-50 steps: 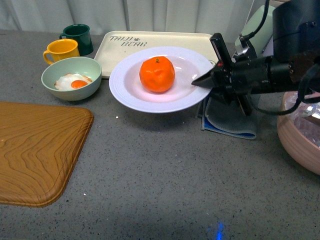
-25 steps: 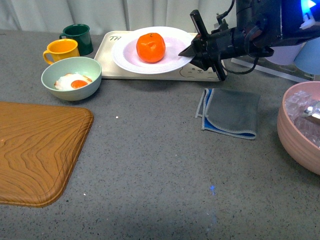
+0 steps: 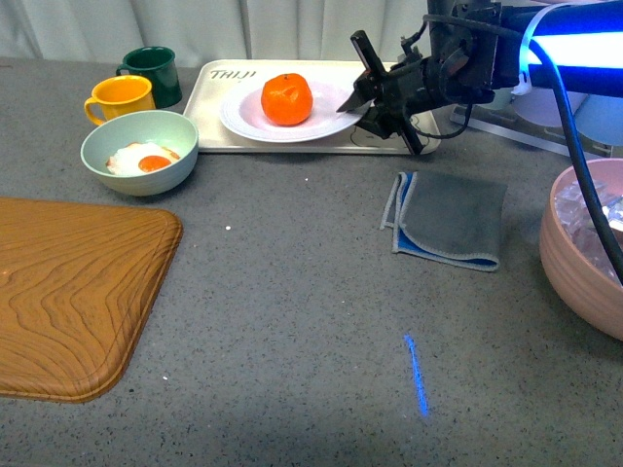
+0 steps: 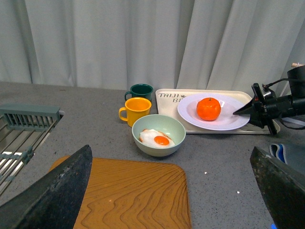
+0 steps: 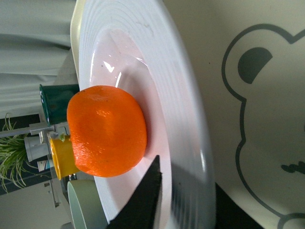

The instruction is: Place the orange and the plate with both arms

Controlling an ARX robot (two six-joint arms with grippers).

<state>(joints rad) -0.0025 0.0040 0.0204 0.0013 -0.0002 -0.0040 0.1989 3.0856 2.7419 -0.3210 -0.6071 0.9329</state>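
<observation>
The orange [image 3: 286,99] sits in the white plate [image 3: 243,115], which is over the cream bear tray [image 3: 209,107] at the back. My right gripper [image 3: 356,102] is shut on the plate's right rim. In the right wrist view the orange [image 5: 106,137] lies in the plate [image 5: 188,119], with the rim between the dark fingertips [image 5: 147,198] and the tray's bear drawing behind. The left wrist view shows the orange [image 4: 208,109] and plate [image 4: 231,121] far off. My left gripper [image 4: 171,188] is open and empty, well above the wooden board.
A pale green bowl [image 3: 127,136] with a fried egg, a yellow mug [image 3: 119,97] and a dark green mug [image 3: 153,70] stand left of the tray. A wooden board [image 3: 68,292] lies front left. A grey cloth [image 3: 450,219] and a pink bowl [image 3: 574,263] are at the right.
My right gripper has carried the plate with the orange back and left, from above the table's middle to over the bear tray, and lower. The cloth is uncovered.
</observation>
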